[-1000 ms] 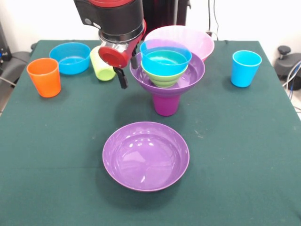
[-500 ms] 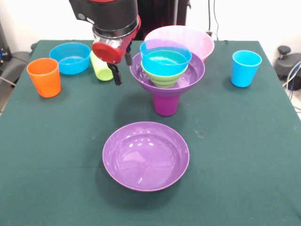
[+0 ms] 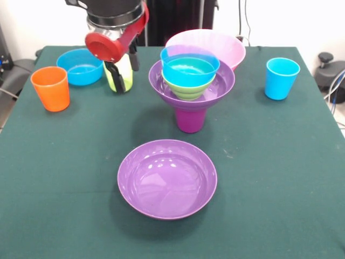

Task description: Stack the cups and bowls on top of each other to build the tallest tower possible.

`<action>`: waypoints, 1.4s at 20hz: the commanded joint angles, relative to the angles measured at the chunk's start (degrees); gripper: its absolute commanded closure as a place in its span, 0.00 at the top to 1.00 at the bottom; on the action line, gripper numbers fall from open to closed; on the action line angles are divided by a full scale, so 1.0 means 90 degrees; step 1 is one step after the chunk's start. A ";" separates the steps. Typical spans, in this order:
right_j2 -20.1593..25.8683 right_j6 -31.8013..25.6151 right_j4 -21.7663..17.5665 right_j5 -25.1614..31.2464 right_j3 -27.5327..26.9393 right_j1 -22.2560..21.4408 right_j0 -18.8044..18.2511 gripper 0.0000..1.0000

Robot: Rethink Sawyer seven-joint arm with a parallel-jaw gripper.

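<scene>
A dark green cloth [image 3: 280,178] covers the worktop, a white wall [image 3: 291,21] stands behind it, and cables [image 3: 247,21] hang down that wall near the far edge.

Black, glossy wrist housing [image 3: 110,6] cut off by the top edge, near eleven o'clock of the frame. Below it, a band of brushed silver metal ringing the wrist. At seven o'clock from that band, a round red cap [image 3: 104,47], flat-faced and shiny, with a darker rim. A curved red strip along the three o'clock side of the housing, running up toward the top edge. Under the cap, slim black fingers [image 3: 116,76], straight and matte, with a second dark prong at about two o'clock from them. No markings, screws or cables legible on these parts.
</scene>
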 commanded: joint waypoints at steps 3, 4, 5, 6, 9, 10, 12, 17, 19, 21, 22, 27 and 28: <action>0.0312 -0.0954 0.0077 -0.0061 -0.0456 0.0087 -0.0108 1.00; 0.0314 -0.0723 0.0178 -0.0137 -0.0475 0.0072 -0.0116 1.00; 0.0304 -0.0595 0.0233 -0.0130 -0.0569 0.0105 -0.0077 1.00; 0.0254 -0.0308 0.0313 -0.0179 -0.0584 0.0086 -0.0051 1.00; 0.0034 0.0307 0.0449 -0.0037 -0.0866 0.0157 0.0131 1.00; -0.0051 0.0632 0.0529 -0.0157 -0.0841 0.0188 0.0167 1.00; -0.0114 0.0739 0.0583 -0.0153 -0.1038 0.0319 0.0247 1.00; -0.0334 0.0823 0.0490 -0.0064 -0.1621 0.0640 0.0412 1.00; -0.0430 0.0878 0.0438 -0.0109 -0.1871 0.0850 0.0495 1.00; -0.0488 0.0857 0.0399 -0.0210 -0.2029 0.1069 0.0527 1.00; -0.0502 0.0844 0.0398 -0.0280 -0.2070 0.1154 0.0531 1.00; -0.0586 0.0622 0.0492 0.0250 -0.1933 0.1060 0.0553 1.00; -0.0605 0.0471 0.0479 0.0503 -0.1960 0.1037 0.0578 1.00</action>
